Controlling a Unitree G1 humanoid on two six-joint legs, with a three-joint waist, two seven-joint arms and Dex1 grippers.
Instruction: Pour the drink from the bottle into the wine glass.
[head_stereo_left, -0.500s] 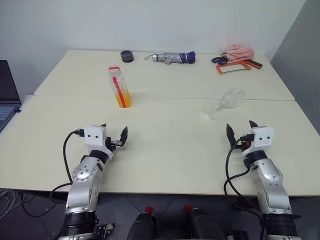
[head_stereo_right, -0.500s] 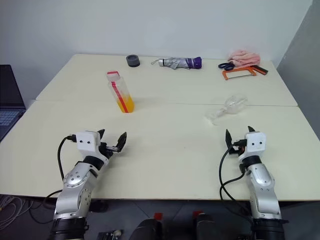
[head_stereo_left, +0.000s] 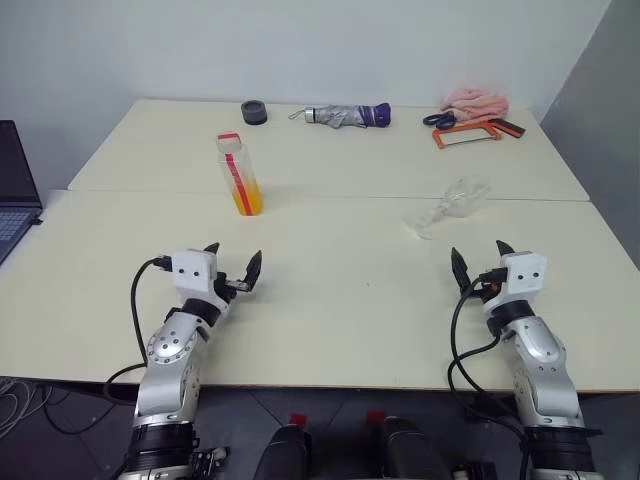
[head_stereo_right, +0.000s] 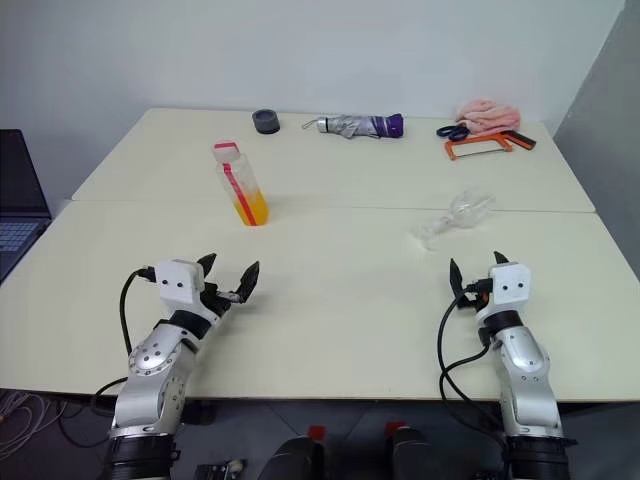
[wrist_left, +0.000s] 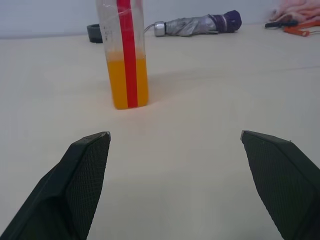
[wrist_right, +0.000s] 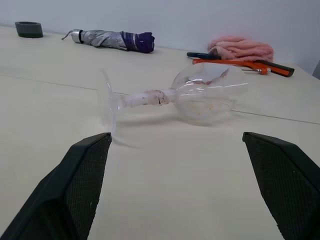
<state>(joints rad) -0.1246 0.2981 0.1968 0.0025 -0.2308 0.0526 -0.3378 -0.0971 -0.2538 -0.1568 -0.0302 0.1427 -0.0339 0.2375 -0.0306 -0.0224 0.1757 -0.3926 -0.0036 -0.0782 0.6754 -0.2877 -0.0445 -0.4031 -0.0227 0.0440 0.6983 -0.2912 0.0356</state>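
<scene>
Nearest you, the left hand (head_stereo_left: 233, 272) and right hand (head_stereo_left: 477, 262) hover low over the pale table (head_stereo_left: 340, 300), both released, fingers spread, grasping nothing. Ahead of the right hand, the wine glass (wrist_right: 192, 94) lies tipped on its side, foot toward the robot's left. Ahead of the left hand, the bottle (head_stereo_left: 239, 174) stands upright, red cap on, the drink (wrist_left: 127, 82) filling its lower part. You should probably stand the glass upright first, gripping the stem gently, since it may roll. Farther back lie a folded umbrella (head_stereo_left: 346, 115), a dark ring (head_stereo_left: 254, 112), a pink cloth (head_stereo_left: 476, 102), scissors and an orange tool. A plain white wall stands behind.
</scene>
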